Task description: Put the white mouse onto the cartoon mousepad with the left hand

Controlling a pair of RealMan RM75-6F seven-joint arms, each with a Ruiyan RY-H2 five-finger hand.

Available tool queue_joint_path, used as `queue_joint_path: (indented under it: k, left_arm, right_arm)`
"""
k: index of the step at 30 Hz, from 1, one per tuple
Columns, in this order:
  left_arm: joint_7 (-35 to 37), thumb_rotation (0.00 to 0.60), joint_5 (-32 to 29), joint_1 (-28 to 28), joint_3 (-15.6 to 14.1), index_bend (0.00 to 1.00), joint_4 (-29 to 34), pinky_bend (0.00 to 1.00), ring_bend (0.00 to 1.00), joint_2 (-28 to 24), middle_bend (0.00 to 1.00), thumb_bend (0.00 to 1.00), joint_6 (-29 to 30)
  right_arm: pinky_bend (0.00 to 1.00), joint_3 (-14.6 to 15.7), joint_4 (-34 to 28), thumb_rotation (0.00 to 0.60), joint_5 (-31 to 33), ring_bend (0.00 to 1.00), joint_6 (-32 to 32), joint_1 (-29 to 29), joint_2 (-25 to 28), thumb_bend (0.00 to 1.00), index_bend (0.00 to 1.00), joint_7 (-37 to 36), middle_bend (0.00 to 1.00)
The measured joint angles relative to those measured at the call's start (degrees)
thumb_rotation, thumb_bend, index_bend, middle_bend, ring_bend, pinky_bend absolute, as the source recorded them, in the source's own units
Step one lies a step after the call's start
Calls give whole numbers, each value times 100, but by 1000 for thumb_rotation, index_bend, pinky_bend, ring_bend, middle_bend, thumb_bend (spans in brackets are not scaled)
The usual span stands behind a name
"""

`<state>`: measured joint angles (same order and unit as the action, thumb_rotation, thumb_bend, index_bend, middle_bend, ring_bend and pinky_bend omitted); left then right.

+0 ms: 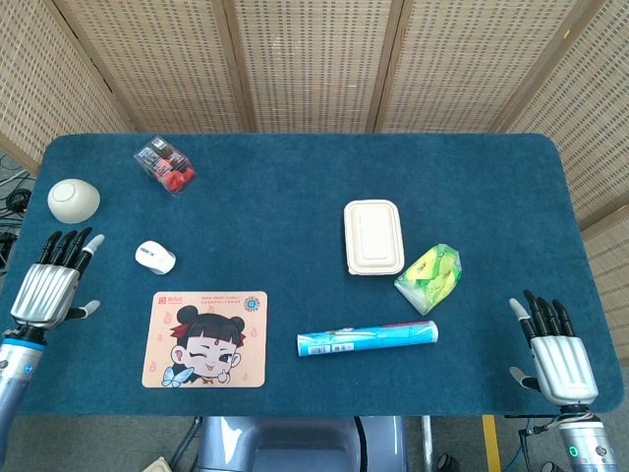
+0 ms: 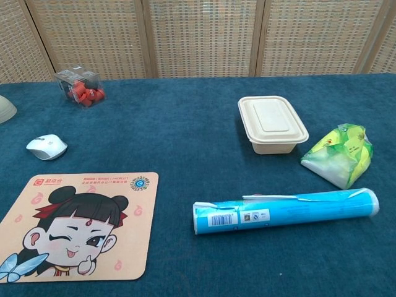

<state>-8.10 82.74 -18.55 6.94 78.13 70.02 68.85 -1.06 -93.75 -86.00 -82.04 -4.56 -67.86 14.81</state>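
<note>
Still untouched, the white mouse (image 1: pixel 155 258) lay on the table just above the cartoon mousepad (image 1: pixel 204 338).

Both the left hand (image 1: pixel 45 292) and right hand (image 1: pixel 556 358) were empty, fingers extended. The blue tube (image 2: pixel 286 210) carried a barcode label, too small to read.

On the blue table (image 1: pixel 295 187): one white mouse (image 1: pixel 155 258), one cartoon mousepad (image 1: pixel 204 338), one white bowl (image 1: pixel 74 201), one clear box of red pieces (image 1: pixel 164 165), one lidded beige food container (image 1: pixel 373 237), one green-yellow packet (image 1: pixel 429 278), one blue tube (image 1: pixel 368 338). Two robot hands: left hand (image 1: pixel 47 287), right hand (image 1: pixel 555 355).
</note>
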Motion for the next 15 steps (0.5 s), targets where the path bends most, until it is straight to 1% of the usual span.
queue_joint_path:
  k: [5, 11, 15]
  left_arm:
    - [142, 600, -234, -289, 101, 110, -435, 0, 0, 149, 0, 161, -454]
    - [260, 600, -471, -644, 197, 128, -732, 0, 0, 223, 0, 160, -1014]
    - [180, 600, -543, -889, 196, 138, -897, 0, 0, 243, 0, 162, -1402]
  right_arm:
    - [0, -13, 16, 600, 35, 0, 16, -4, -6, 105, 30, -4, 0]
    - [0, -34, 55, 600, 113, 0, 73, -19, -18, 105, 30, -20, 0]
    - [0, -42, 78, 600, 151, 0, 110, -32, -34, 105, 30, -16, 0]
